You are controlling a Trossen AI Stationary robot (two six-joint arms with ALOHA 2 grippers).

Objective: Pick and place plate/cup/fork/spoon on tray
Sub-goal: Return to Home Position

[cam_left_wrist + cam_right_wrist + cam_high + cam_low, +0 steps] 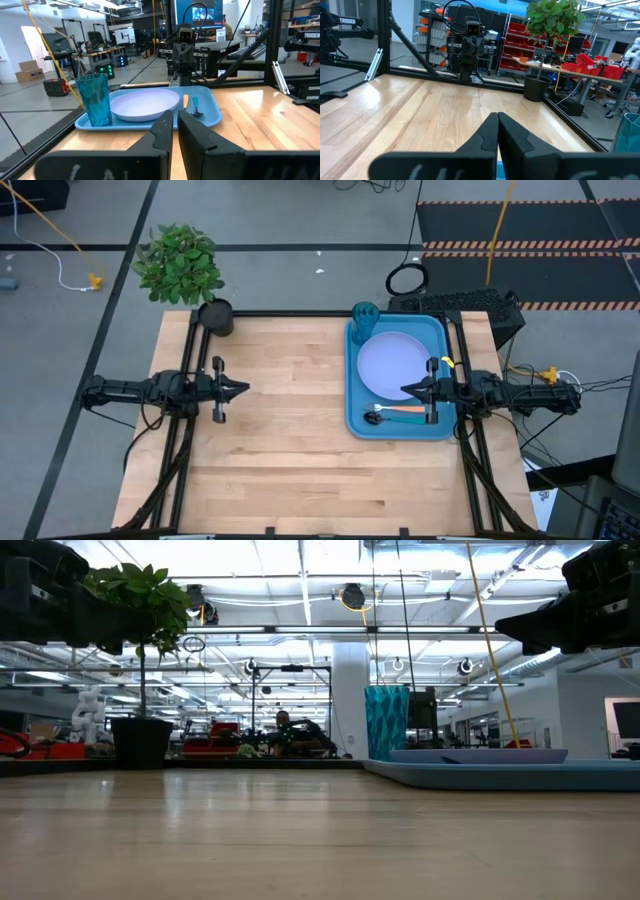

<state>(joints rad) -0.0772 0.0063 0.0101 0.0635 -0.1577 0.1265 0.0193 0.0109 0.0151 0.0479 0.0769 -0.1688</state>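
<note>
Step in hand: we judge the loading done, since all four pieces already lie on the tray (354, 420), which sits at the worktop's (280, 440) 3 o'clock side.
Plate (392, 363): flat in the tray's middle.
Cup (364, 316): upright in the tray's corner toward 11 o'clock, just beside the plate.
Fork (408, 409) and spoon (374, 417): lying together near the tray's 6 o'clock rim, between plate and rim.
Left gripper (243, 389): at the worktop's 9 o'clock side, fingers closed on nothing, well apart from the tray.
Right gripper (405, 390): above the tray at the plate's 4 o'clock edge, fingers together and empty.
Next move: we think only pulling the right arm clear remains, without brushing the plate or fork.
Hard to make out: whether fork and spoon touch we cannot tell; the right arm covers part of the fork's handle from above, and the low view hides most of both behind the tray's rim.
</note>
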